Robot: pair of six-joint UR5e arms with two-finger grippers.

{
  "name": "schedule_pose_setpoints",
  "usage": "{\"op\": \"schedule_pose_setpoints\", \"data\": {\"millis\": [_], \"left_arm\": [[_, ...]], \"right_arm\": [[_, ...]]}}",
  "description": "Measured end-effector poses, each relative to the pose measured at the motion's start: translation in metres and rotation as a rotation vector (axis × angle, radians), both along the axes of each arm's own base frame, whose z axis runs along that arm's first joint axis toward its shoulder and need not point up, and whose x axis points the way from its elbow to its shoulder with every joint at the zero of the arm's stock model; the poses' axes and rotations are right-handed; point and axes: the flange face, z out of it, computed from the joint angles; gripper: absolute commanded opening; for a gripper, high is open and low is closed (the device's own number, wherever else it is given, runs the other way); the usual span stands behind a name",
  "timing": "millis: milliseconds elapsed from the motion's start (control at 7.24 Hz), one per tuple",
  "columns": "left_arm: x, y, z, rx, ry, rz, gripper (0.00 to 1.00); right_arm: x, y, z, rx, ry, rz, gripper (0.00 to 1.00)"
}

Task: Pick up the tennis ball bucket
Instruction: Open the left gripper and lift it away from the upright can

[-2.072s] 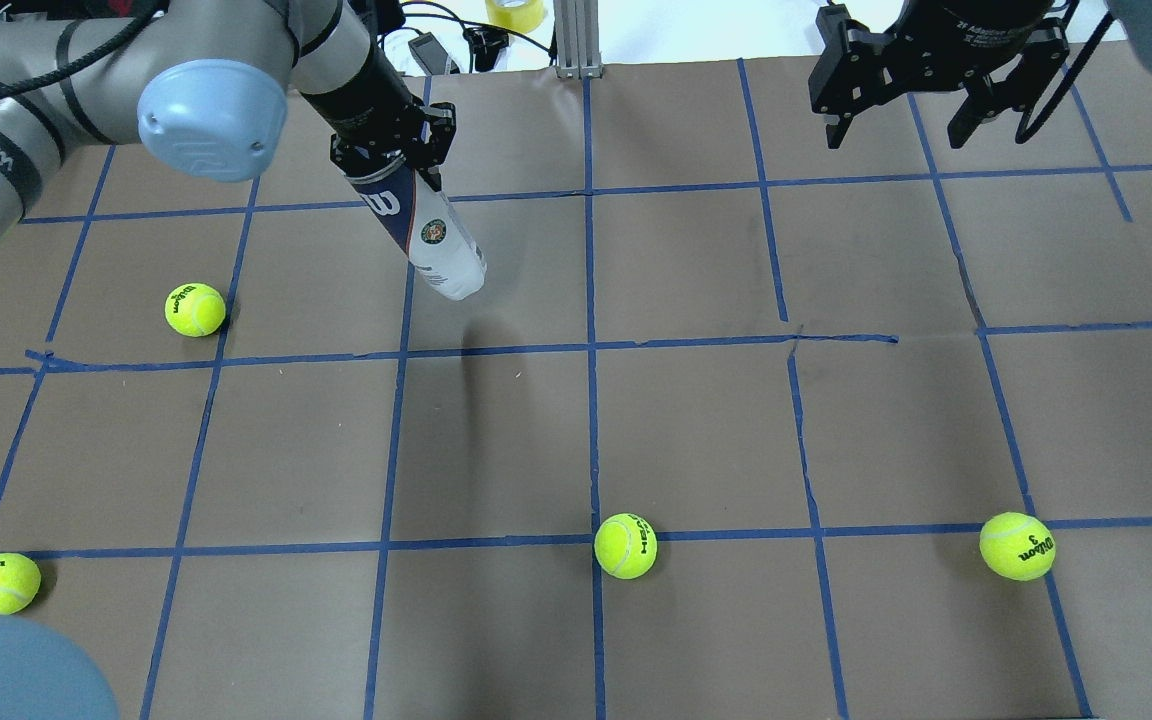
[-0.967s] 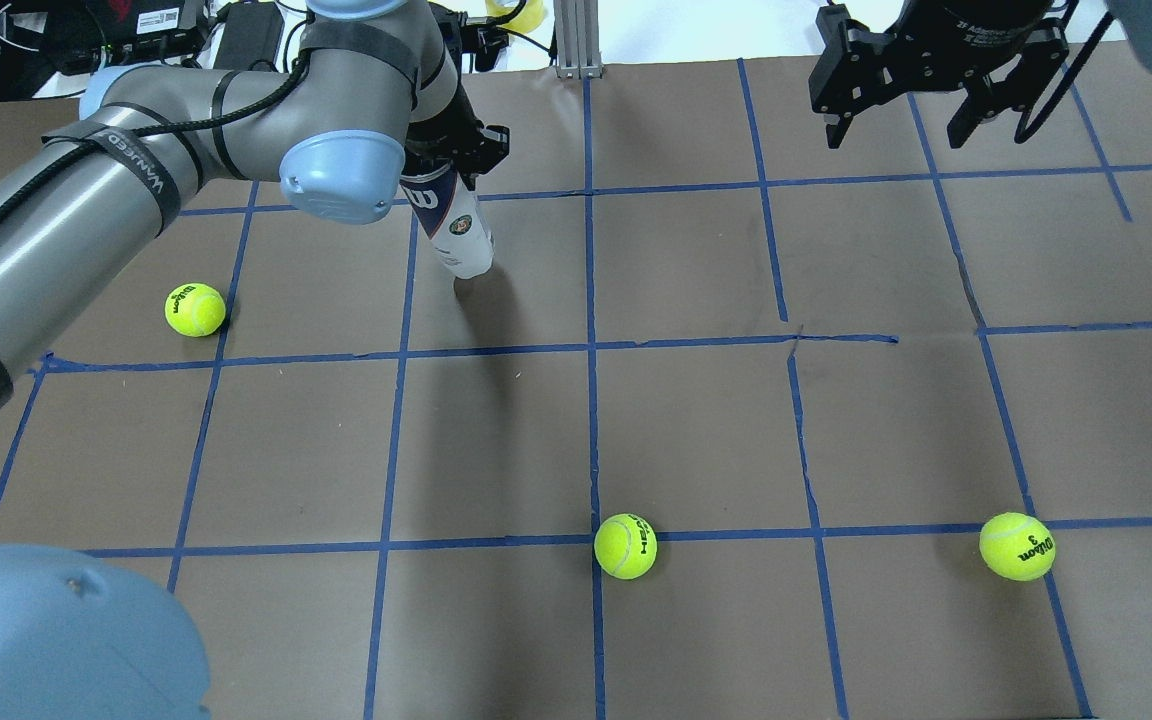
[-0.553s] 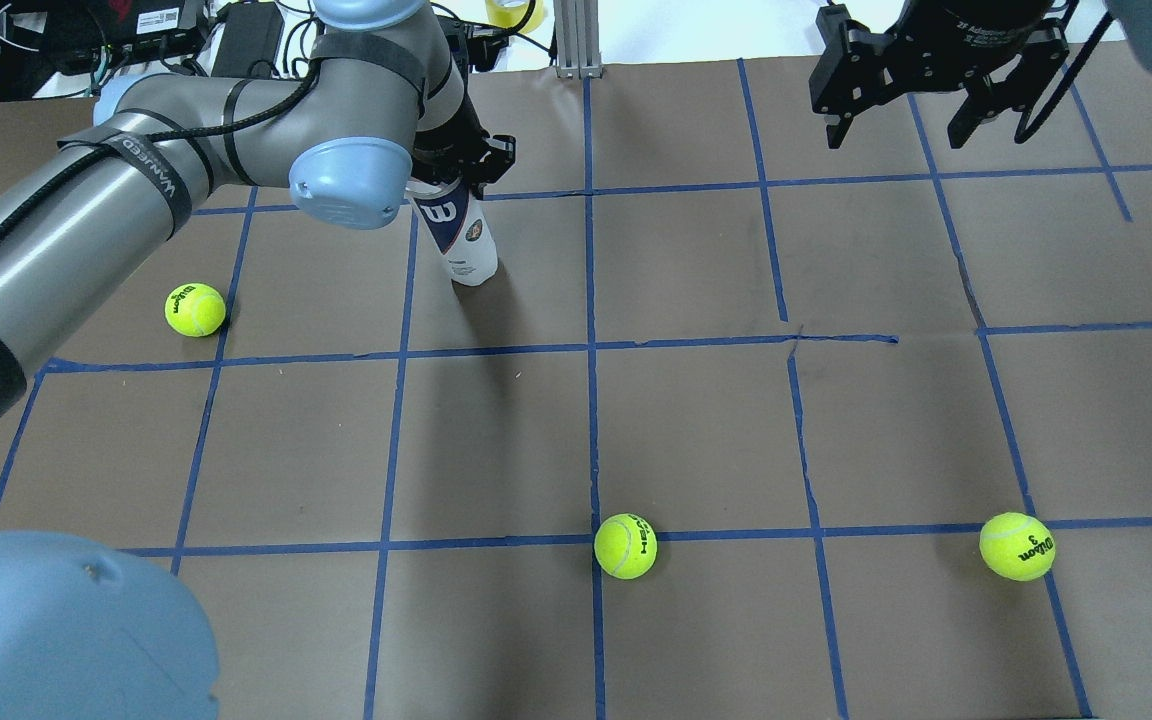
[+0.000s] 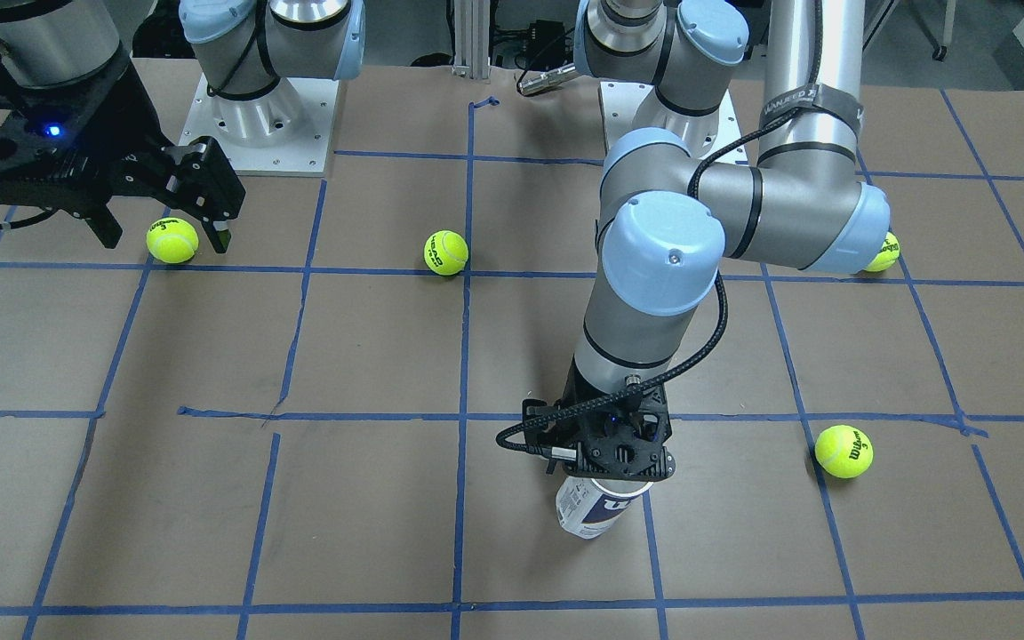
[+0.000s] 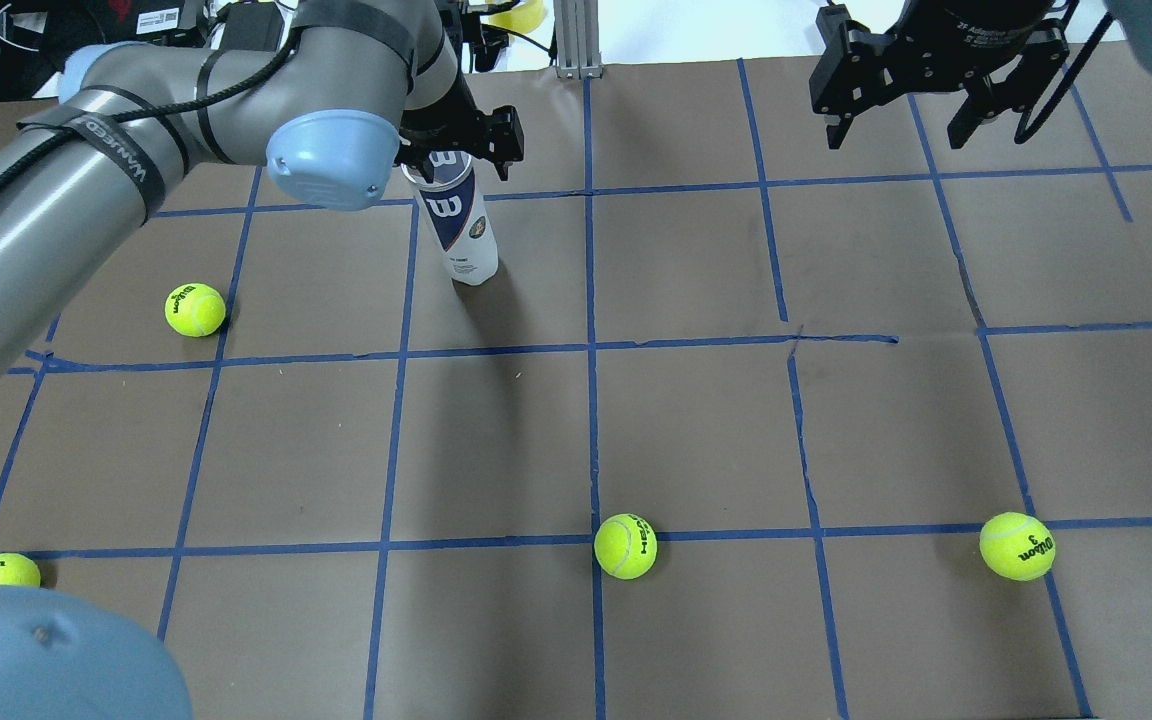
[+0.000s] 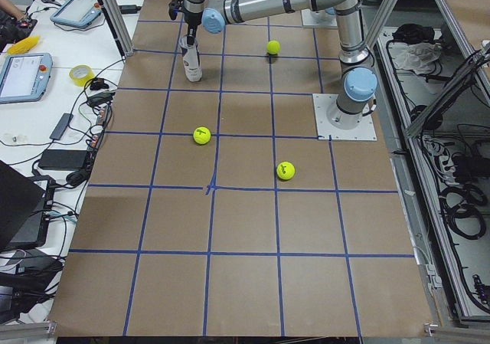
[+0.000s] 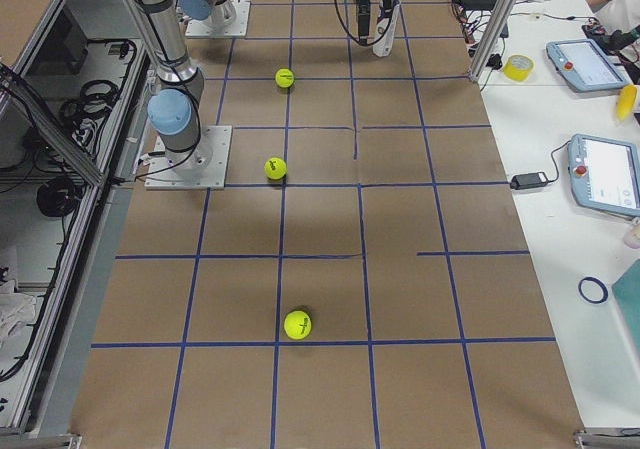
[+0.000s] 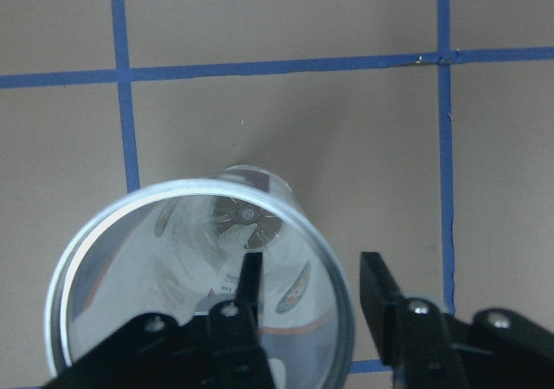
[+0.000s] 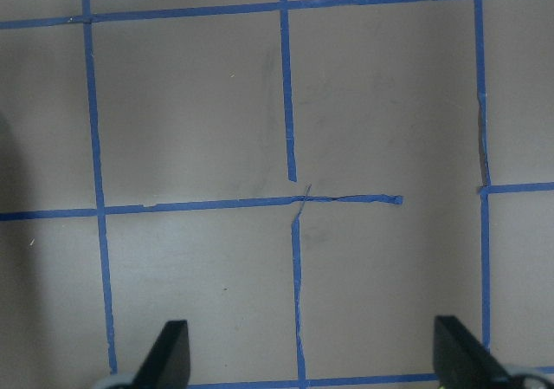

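Straddles upright tennis ball bucket (image 5: 464,228) rim, upper left overhead, left gripper (image 8: 312,264) parted; seemingly released, needs straight upward exit.

The tennis ball bucket (image 5: 456,225) is standing upright on the far left part of the worktop (image 5: 696,430). The left gripper (image 8: 312,268) is hanging directly over its open top, one of the fingers (image 8: 248,289) reaching inside the rim and the other sitting outside it. The right gripper (image 5: 901,120) is hovering above the far right part, well apart from the bucket. The left-hand ball (image 5: 195,309) is lying left of the bucket, slightly nearer the robot, while the corner ball (image 5: 0,570), the middle ball (image 5: 625,546) and the right-hand ball (image 5: 1017,546) are lying in a row along the robot's side.
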Motion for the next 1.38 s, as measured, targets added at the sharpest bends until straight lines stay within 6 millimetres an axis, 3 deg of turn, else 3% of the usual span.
{"op": "schedule_pose_setpoints", "data": {"millis": [276, 414, 553, 829, 967, 1382], "left_arm": [[0.006, 0.01, 0.066, 0.027, -0.008, 0.025, 1.0], [0.014, 0.019, 0.085, 0.053, -0.016, 0.053, 1.0], [0.029, 0.028, 0.094, 0.083, -0.024, 0.082, 1.0], [0.082, 0.041, 0.101, 0.114, -0.026, 0.155, 1.0], [0.097, 0.051, 0.103, 0.117, -0.032, 0.172, 1.0], [0.108, 0.09, 0.12, 0.136, -0.049, 0.163, 1.0]], "right_arm": [[0.0, 0.0, 0.0, 0.0, 0.0, 0.0, 1.0], [0.0, 0.0, 0.0, 0.0, 0.0, 0.0, 1.0], [0.0, 0.0, 0.0, 0.0, 0.001, -0.001, 1.0], [0.0, 0.0, 0.0, 0.0, 0.001, -0.003, 1.0], [0.0, 0.0, 0.0, 0.0, 0.0, -0.003, 1.0], [0.0, 0.0, 0.0, 0.0, -0.001, -0.003, 1.0]]}}
